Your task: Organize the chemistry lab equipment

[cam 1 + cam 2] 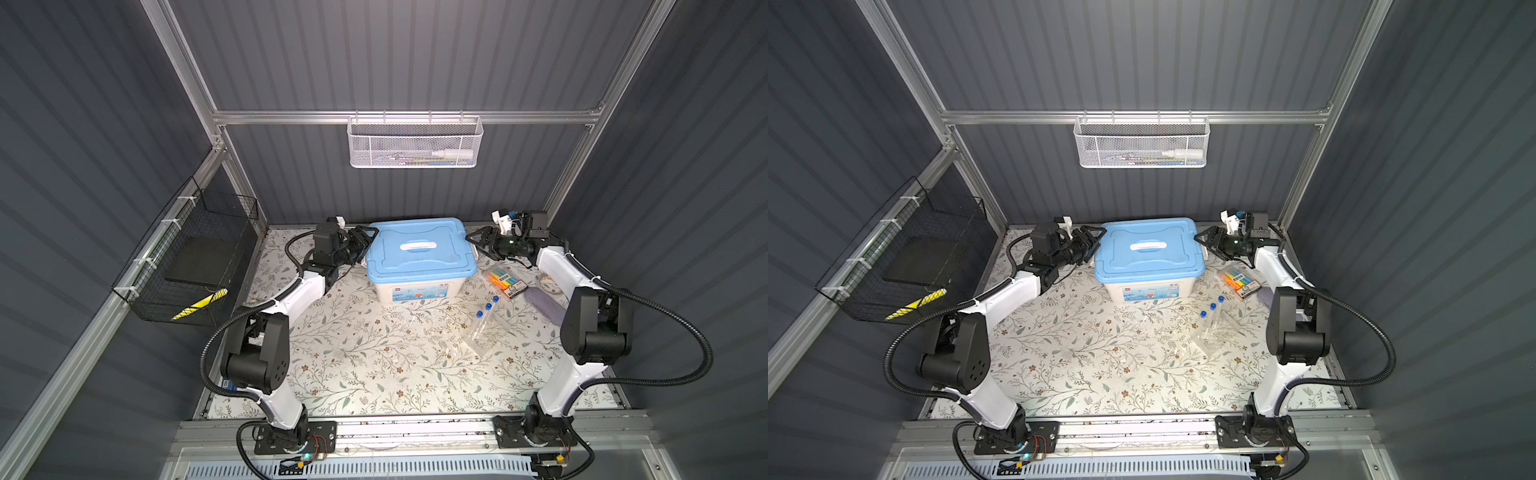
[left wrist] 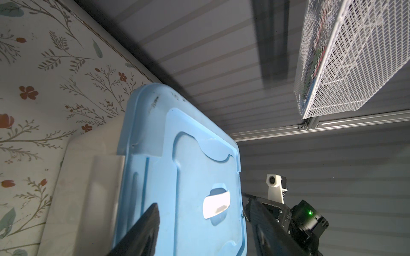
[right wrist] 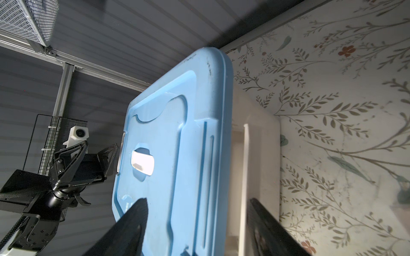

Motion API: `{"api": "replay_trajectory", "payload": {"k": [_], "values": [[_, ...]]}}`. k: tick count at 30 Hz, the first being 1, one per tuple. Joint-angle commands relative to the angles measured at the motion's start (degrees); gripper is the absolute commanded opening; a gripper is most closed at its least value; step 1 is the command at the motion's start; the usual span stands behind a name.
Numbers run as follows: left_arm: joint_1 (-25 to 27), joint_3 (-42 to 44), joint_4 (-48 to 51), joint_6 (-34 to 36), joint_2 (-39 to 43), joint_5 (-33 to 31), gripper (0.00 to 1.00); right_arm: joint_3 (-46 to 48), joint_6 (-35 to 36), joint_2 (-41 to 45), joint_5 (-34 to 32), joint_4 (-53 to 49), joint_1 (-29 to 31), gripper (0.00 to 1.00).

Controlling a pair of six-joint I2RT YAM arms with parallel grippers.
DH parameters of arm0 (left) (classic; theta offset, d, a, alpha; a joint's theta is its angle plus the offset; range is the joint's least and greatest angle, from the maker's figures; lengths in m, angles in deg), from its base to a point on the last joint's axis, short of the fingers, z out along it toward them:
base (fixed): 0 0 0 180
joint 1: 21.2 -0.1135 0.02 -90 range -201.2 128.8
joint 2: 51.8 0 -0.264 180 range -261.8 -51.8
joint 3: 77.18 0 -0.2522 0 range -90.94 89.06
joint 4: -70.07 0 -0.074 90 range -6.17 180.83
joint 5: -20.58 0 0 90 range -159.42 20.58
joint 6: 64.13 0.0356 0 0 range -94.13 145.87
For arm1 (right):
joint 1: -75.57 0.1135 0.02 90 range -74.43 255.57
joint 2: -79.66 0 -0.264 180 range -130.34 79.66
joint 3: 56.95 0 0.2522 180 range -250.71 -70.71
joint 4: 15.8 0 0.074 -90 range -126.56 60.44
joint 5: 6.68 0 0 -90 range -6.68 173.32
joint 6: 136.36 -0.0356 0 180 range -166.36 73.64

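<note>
Three clear blue-capped tubes [image 1: 487, 312] [image 1: 1211, 315] stand in a clear plastic rack [image 1: 484, 338] [image 1: 1207, 341] on the flowered table, right of centre. Both grippers are far from them, at the ends of a white storage box with a light blue lid [image 1: 419, 255] [image 1: 1148, 253] at the back. My left gripper [image 1: 368, 241] [image 2: 204, 232] stands open at the lid's left end. My right gripper [image 1: 473, 243] [image 3: 199, 221] stands open astride the lid's right edge and its white latch [image 3: 246, 166]. A clear round dish shows by the right arm, but no pestle, tweezers or other glassware.
A pack of coloured markers [image 1: 505, 282] [image 1: 1239, 282] lies right of the box, with a grey-violet flat thing [image 1: 542, 305] beside it near the right arm. A white mesh basket [image 1: 415, 143] hangs on the back wall. A black wire basket [image 1: 191, 257] hangs on the left wall.
</note>
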Motion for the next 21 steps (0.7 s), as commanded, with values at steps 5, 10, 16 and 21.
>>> {"api": "replay_trajectory", "payload": {"k": [5,10,16,21], "values": [[-0.4,-2.6,3.6,2.5,5.6,-1.5,0.69,-1.8,-0.1,2.7,0.7,-0.9,0.9,0.72],[-2.2,-0.4,6.5,3.7,9.1,-2.1,0.71,-2.1,-0.1,3.3,0.5,-1.0,1.2,0.72],[-2.6,2.0,8.1,4.6,9.9,-2.1,0.71,-2.2,-0.3,3.3,0.3,-1.2,1.7,0.72],[-2.6,3.1,7.1,3.7,8.6,-0.5,0.71,-2.0,0.0,3.9,-0.2,-1.6,2.0,0.72]]}}
